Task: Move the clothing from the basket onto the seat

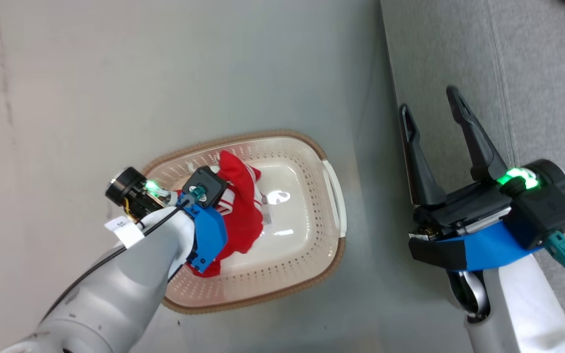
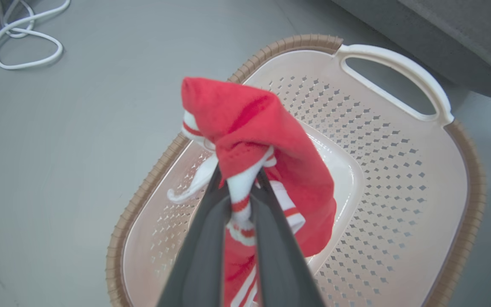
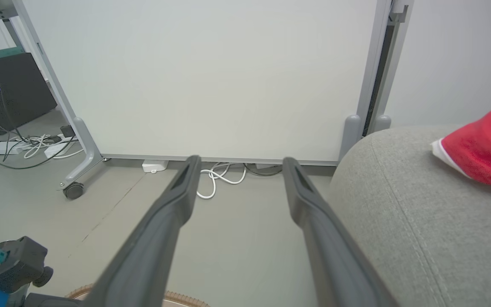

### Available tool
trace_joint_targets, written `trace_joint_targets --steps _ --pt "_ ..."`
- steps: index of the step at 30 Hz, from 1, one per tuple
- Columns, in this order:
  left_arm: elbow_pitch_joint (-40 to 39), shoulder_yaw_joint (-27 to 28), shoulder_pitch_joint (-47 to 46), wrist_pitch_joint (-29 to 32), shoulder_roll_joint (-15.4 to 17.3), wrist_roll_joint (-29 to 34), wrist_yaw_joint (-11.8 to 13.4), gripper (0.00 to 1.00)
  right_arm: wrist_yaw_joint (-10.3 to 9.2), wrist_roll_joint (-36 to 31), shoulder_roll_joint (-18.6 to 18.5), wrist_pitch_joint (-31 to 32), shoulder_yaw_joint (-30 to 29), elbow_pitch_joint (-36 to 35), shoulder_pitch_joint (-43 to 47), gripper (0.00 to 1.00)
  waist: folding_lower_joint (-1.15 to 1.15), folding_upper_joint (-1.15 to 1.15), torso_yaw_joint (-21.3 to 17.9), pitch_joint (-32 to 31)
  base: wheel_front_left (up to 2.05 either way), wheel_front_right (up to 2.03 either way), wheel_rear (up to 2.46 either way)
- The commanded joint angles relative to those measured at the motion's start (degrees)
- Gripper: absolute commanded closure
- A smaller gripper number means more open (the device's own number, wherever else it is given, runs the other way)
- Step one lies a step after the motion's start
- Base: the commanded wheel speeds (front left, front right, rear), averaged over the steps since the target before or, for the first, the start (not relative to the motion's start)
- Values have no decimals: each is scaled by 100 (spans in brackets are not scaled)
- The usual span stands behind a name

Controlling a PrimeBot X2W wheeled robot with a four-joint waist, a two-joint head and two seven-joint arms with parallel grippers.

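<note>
Glossy plastic basket, rim seemingly woven; soft cloth garment; matt fabric seat.

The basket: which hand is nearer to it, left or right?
Left. The left hand is above the basket, shut on the striped garment; the right hand, open, is aside by the seat.

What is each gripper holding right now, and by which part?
The left gripper pinches the red striped garment by its white, red-banded edge; the right gripper, jaws open, holds nothing.
</note>
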Motion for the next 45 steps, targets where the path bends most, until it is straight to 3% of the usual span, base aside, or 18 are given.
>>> trace_joint_targets --steps 1,9,24,34,45 --pt "-58 -10 76 -78 -16 -38 0 100 1 -49 -4 -2 -21 60 103 0 1 0 3 -234 0 0 0" --pt "-486 177 393 -198 -65 -122 0 100 1 -104 -7 -3 -78 319 409 0 1 0 318 -1122 0 0 0" --pt "-2715 1852 1353 -197 333 691 404 100 1 61 -86 -3 -74 591 1056 0 1 0 669 -2465 0 0 0" --pt "-3854 2824 1651 -197 405 1138 450 100 1 175 -67 -3 -15 669 1332 0 1 0 606 -3012 0 0 0" --pt "-4767 3303 1256 -197 327 1446 516 100 1 245 -27 -3 11 670 1495 0 1 0 598 -3284 0 0 0"
